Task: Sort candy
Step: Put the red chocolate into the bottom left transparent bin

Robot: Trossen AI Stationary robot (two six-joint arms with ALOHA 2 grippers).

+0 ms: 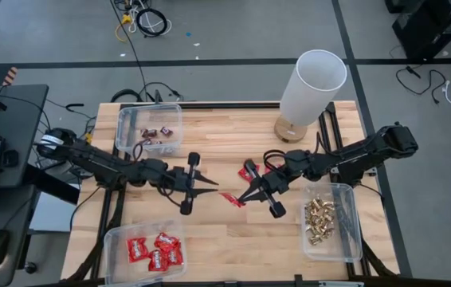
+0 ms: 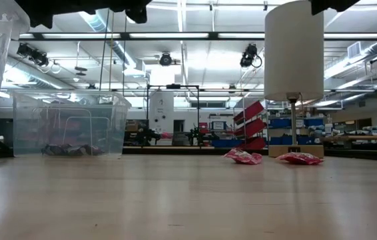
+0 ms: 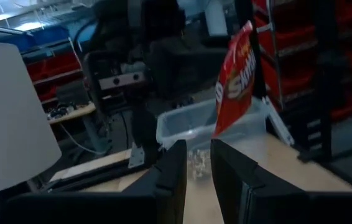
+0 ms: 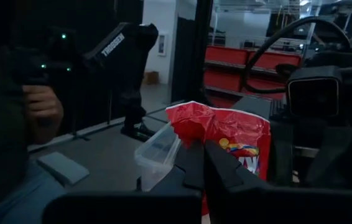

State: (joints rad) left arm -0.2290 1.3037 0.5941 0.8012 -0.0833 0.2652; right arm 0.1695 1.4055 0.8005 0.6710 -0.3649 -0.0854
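From above, the wooden table [image 1: 217,235] carries a tall white lamp [image 1: 311,86] at its far edge, beyond the right gripper's fingers, and three clear bins: one with dark mini bars [image 1: 158,132] behind the left arm, one with red packets [image 1: 153,251] at the near edge on the left arm's side, one with gold-foil pieces [image 1: 319,219] just outside the right gripper. The low view shows what the high view cannot: both grippers hang clear of the tabletop, out of that picture, while two loose red packets [image 2: 243,156] lie flat on the wood near the lamp's foot.

The right gripper [image 1: 247,194] points toward the table's middle, its fingers clamped together on a red packet [image 4: 226,134]; its wrist view shows the packet standing up from between the closed tips. The left gripper [image 1: 209,182] faces it from the other side, and the held packet lies between the two sets of fingertips. The left wrist view shows the left fingers [image 3: 171,171] slightly apart with nothing between them, the red packet [image 3: 234,81] hanging just ahead of them and the gold-foil bin [image 3: 188,127] farther on.

Bare wood lies open between the fingertips and the near edge. A person's hand [image 4: 41,109] shows in the room past the left arm.
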